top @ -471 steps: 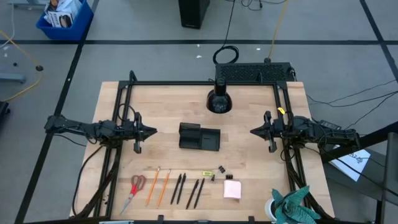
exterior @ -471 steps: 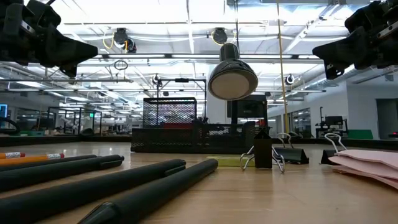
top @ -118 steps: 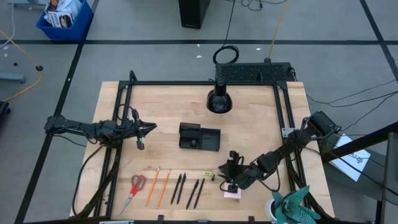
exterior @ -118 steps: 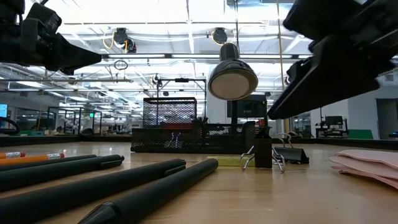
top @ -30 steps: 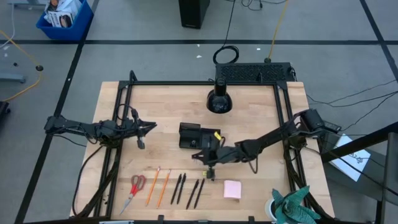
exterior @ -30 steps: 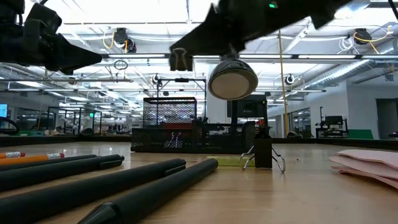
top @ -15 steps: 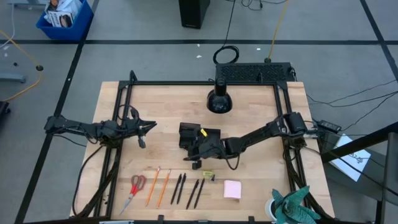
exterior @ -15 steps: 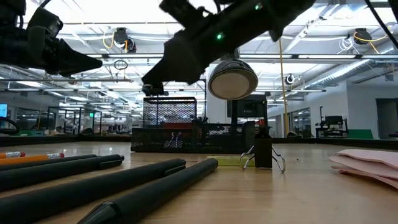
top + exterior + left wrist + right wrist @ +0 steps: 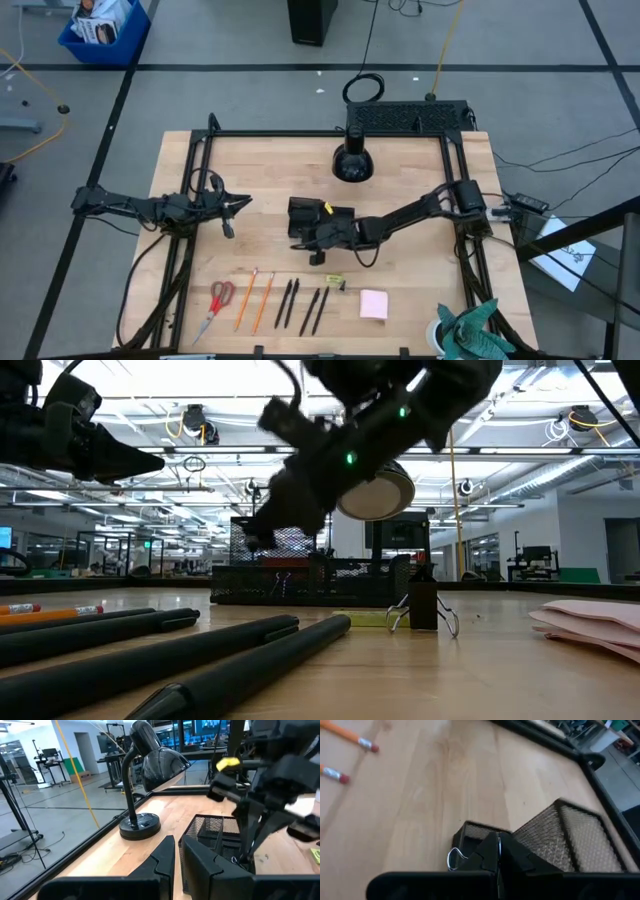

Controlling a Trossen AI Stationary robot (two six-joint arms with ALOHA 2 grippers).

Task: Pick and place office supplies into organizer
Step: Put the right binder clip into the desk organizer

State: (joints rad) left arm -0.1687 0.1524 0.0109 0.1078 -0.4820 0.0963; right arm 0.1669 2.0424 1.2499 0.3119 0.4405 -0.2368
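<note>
Right gripper (fingers pinched together) over organizer.

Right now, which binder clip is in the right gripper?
The binder clip held over the organizer by the right gripper. The other clip stands on the table beside the sticky pad.

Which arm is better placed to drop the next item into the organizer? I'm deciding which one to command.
The right. Its gripper is already at the organizer, fingers shut on a binder clip. The left gripper hangs near the table's left edge, apart from the organizer.
</note>
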